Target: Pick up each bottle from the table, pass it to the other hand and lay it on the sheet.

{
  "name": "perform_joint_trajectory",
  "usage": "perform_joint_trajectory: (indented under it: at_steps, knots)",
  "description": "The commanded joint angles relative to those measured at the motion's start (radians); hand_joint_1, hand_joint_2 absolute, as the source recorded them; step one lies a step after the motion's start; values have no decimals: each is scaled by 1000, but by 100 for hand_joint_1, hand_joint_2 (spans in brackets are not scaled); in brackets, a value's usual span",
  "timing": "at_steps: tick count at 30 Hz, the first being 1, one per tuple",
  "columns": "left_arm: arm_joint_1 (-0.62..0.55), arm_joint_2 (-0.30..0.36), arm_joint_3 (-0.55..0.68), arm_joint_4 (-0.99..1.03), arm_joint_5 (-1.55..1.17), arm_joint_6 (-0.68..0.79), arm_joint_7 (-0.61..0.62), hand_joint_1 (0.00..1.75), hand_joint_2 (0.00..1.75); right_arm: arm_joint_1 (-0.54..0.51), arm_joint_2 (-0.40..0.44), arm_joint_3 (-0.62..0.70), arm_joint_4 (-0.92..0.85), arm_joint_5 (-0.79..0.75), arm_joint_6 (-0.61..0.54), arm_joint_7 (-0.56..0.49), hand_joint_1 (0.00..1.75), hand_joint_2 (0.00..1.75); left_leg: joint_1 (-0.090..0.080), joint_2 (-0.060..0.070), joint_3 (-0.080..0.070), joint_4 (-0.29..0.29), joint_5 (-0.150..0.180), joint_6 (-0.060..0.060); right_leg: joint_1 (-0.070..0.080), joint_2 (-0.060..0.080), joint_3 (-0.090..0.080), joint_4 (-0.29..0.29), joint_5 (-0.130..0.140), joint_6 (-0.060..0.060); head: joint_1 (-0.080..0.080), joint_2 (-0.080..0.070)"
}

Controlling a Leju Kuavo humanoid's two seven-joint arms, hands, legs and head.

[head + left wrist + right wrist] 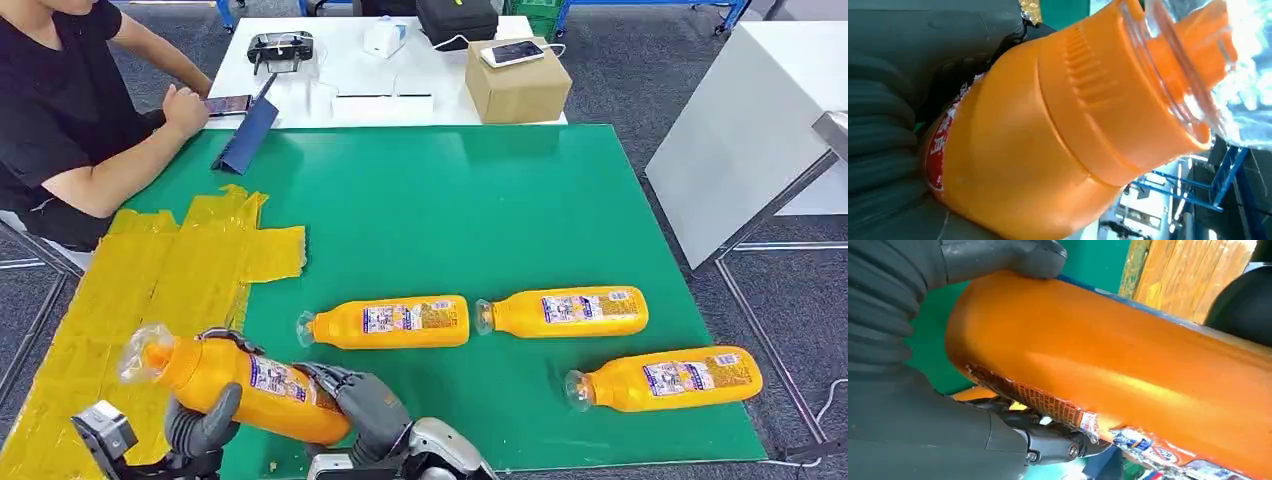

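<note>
Both my hands on one bottle [240,385] right now: left hand [200,425] wraps it from below near the neck end, right hand [365,400] grips the base end, fingers curled over the label. The bottle is tilted, its clear cap [140,352] pointing away and to my left, held over the near seam where the yellow sheet [150,290] meets the green table [450,210]. In the left wrist view the orange neck and clear cap [1173,65] sit just past my thumb. In the right wrist view my thumb [1003,257] presses the orange body [1108,370].

Count: four bottles total. One in my hands, three lying flat on the green. Nearest bottle [388,322] is just beyond my right hand; another bottle [565,312] lies further right of it in the same row; the third bottle [668,380] is far to the right, near the table's front edge.

The sheet lies crumpled left of and beyond my left hand, running to the table's left edge, no bottles lying on it. Wide open green beyond the row. A person's arm [120,160] rests at the far left corner, well away from both hands.
</note>
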Motion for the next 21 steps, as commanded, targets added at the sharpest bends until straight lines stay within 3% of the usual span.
perform_joint_trajectory:
  at_steps: [1, 2, 6, 7, 12, 16, 21]
  knots:
    - [-123, -8, 119, -110, -293, 312, -37, 175, 175, 67, -44, -49, -191, 20, -74, 105, 0, 175, 3, -6, 2, 3, -2, -3, 3, -4, 5, 1, -3, -4, 0, 0]
    - [-145, 5, 178, -135, -322, 369, -47, 175, 175, 63, -59, -59, -227, 33, -73, 128, 0, 0, 3, -6, 1, 2, -1, -3, 3, -3, 4, 1, -2, -3, 0, 0]
    - [-220, 33, 352, -186, -578, 596, -99, 175, 175, 63, -97, -87, -305, 36, -75, 166, 0, 0, 3, -3, 2, 1, -2, -4, 3, 0, 12, 1, -1, -5, -1, 0]
    - [-226, 35, 370, -191, -597, 613, -101, 175, 175, 58, -110, -100, -317, 27, -77, 175, 0, 175, 2, -3, 1, 1, 0, -3, 2, -1, 11, 1, 0, -4, 0, 0]
    - [-181, 6, 335, -176, -802, 776, -123, 175, 175, 25, -156, -155, -335, -16, -63, 190, 0, 175, 3, -1, 3, 1, 0, -4, 3, 1, 13, 0, 1, -5, 0, 0]
    - [-178, 5, 322, -170, -810, 788, -123, 175, 175, 24, -156, -158, -333, -17, -63, 190, 0, 175, 3, -2, 0, 0, 2, -3, 2, -1, 2, 0, 2, -5, 0, 0]
    - [-181, 8, 320, -169, -811, 792, -121, 175, 175, 29, -151, -153, -332, -13, -67, 191, 0, 175, 2, -2, 1, 0, 1, -4, 2, 1, 7, 0, 2, -6, 0, 0]
